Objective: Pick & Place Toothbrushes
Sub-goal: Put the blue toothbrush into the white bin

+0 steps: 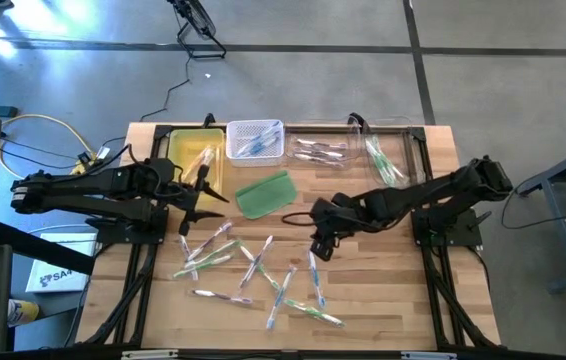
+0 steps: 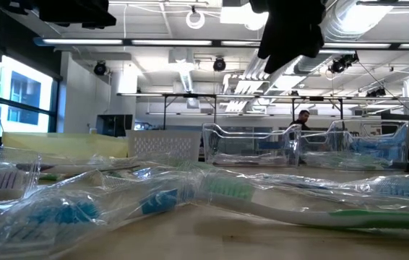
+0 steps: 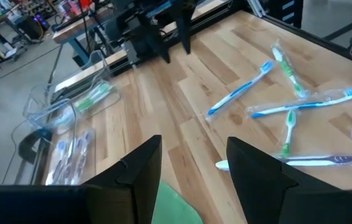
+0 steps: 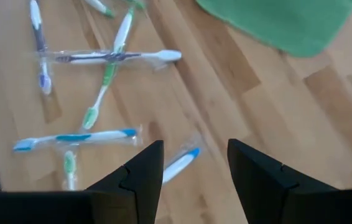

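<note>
- Toothbrushes (image 1: 253,275) lie scattered, most in clear wrappers, over the near half of the wooden tabletop (image 1: 383,285) (green, blue and white handles crossing one another).
- Right tool (image 1: 320,247) hovers above the right edge of the scatter, fingers spread, nothing between them; a blue-tipped wrapped toothbrush (image 4: 181,163) lies just below it.
- Left tool (image 1: 201,196) hangs over the tabletop between the yellow tray (image 1: 195,158) and the green pad (image 1: 265,194), fingers spread and empty.
- Farther back, more toothbrushes sit in the yellow tray, the white basket (image 1: 255,141) and the clear bins (image 1: 353,148).
</note>
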### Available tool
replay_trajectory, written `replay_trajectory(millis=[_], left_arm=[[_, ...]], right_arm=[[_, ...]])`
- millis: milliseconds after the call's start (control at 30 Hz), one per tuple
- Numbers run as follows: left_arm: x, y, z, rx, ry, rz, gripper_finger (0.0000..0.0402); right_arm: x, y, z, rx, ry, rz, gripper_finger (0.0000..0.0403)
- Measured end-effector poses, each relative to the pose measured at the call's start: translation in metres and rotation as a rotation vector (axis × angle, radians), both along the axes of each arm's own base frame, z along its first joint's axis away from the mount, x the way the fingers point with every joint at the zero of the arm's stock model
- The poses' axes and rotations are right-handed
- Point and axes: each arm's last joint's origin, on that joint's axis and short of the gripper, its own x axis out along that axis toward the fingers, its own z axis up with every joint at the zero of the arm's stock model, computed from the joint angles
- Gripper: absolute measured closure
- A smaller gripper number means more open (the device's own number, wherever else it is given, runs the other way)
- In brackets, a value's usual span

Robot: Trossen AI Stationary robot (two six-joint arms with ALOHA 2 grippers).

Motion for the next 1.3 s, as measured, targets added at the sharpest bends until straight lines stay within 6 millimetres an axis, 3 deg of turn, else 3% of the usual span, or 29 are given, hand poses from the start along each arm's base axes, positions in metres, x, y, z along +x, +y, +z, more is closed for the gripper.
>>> replay_trajectory(millis=[167,633,933,1300], left_arm=[[0.000,0.000,0.000,0.002,0.000,0.005,0.0226],[0.000,0.002,0.000,0.027,0.000,0.077,0.0226],[0.000,0.002,-0.001,0.027,0.008,0.079,0.0226],[0.000,0.002,-0.001,0.027,0.015,0.079,0.0226]], right_arm=[[-0.002,0.010,0.000,0.076,0.005,-0.015,0.0232],[-0.006,0.038,-0.004,0.255,-0.013,-0.272,0.0232],[0.011,0.071,-0.044,0.379,0.087,-0.300,0.0232],[0.017,0.093,-0.096,0.430,0.281,-0.401,0.0232]])
